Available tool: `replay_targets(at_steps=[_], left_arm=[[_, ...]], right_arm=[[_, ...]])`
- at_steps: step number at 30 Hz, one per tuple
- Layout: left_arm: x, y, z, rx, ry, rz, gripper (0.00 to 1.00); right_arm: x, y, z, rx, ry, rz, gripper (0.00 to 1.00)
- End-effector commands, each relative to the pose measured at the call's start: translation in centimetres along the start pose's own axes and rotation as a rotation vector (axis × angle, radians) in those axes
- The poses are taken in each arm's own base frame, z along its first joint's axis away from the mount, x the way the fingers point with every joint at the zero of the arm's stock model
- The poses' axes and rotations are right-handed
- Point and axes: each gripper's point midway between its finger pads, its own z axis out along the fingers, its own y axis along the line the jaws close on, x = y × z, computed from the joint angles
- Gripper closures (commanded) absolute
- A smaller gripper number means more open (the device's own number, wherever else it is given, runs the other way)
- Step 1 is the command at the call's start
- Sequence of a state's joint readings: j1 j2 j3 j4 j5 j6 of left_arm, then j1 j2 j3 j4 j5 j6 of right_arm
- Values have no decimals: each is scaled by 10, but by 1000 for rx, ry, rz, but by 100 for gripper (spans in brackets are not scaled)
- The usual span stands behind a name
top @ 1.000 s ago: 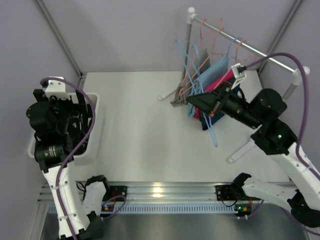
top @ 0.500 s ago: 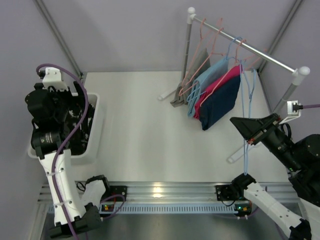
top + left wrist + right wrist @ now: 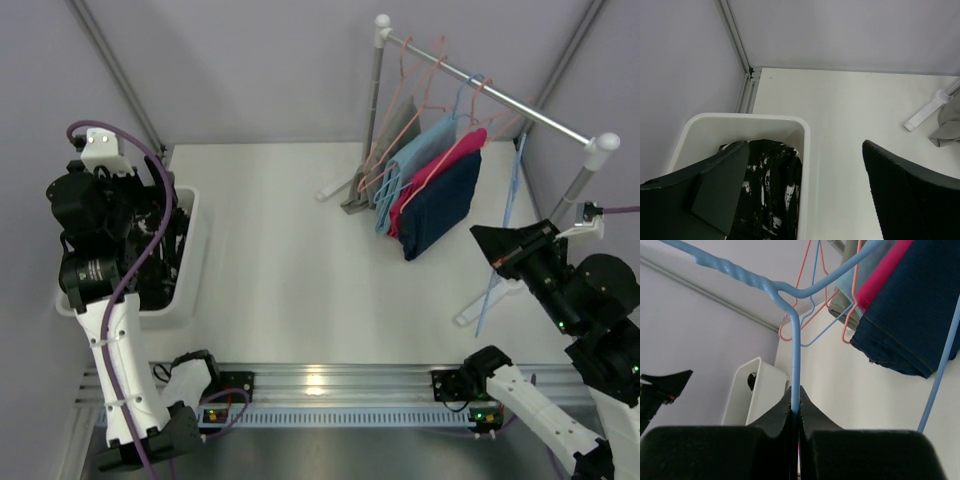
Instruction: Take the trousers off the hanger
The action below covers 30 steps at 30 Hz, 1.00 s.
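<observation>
Four garments hang on the rack (image 3: 550,118) — navy trousers (image 3: 910,325), magenta trousers (image 3: 885,277), a light blue one, a grey one — a speckled pair (image 3: 767,190) in the bin (image 3: 740,120); likely soft, light, best pinched at the hem. Right gripper (image 3: 796,405) clamps a bare hanger (image 3: 796,350), left gripper (image 3: 805,155) gapes

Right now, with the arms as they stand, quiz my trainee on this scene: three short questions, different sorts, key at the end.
1. True or false: the right jaws are shut on the blue hanger.
2. Which trousers lie in the white bin? A navy pair; B black speckled pair; C magenta pair.
3. Fill in: the left jaws stand ____ above the bin.
Key: 1 true; 2 B; 3 open.
</observation>
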<state>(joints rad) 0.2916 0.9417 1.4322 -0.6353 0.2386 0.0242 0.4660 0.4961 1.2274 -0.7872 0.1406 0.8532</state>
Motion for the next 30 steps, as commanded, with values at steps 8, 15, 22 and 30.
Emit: replay_targets(at_steps=[8, 15, 22, 30], left_arm=[[-27, -4, -6, 23, -91, 52, 1], [-24, -4, 4, 35, -73, 45, 1], [-26, -3, 17, 45, -60, 28, 1], [-31, 3, 25, 27, -63, 53, 1]], right_arm=[[-48, 20, 53, 87, -145, 74, 100], [-68, -1, 73, 206, -226, 109, 100], [-79, -15, 85, 189, -275, 157, 100], [-84, -40, 90, 231, -303, 249, 100]])
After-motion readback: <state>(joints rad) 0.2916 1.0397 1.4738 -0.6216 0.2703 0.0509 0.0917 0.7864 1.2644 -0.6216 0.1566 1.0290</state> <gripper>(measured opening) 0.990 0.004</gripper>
